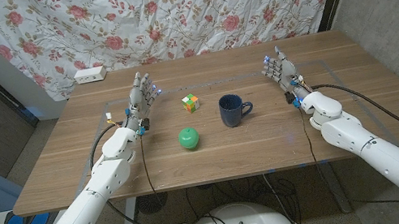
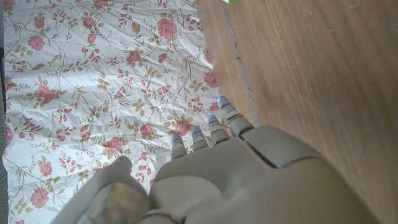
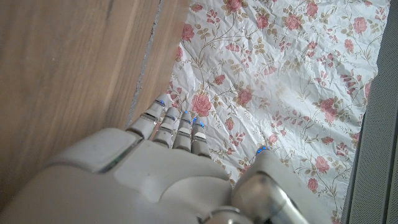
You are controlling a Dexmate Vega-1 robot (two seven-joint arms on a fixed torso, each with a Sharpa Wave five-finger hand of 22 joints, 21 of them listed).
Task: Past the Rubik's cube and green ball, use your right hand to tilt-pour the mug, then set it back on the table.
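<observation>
My right hand [image 1: 281, 69] waits open and empty, well right of the mug [image 1: 232, 110], whose handle faces it, handy for the tilt-pour

Left arm enters from lower-left corner, left hand [image 1: 141, 96] at upper left of centre, fingers extended, empty. Right arm from lower right, right hand [image 1: 280, 70] mirrored (fingers extended, nothing held).

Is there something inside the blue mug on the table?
The mug stands upright, handle toward the right hand. Its inside looks dark from the head view; no contents are visible, but the bottom is too shadowed to tell.
</observation>
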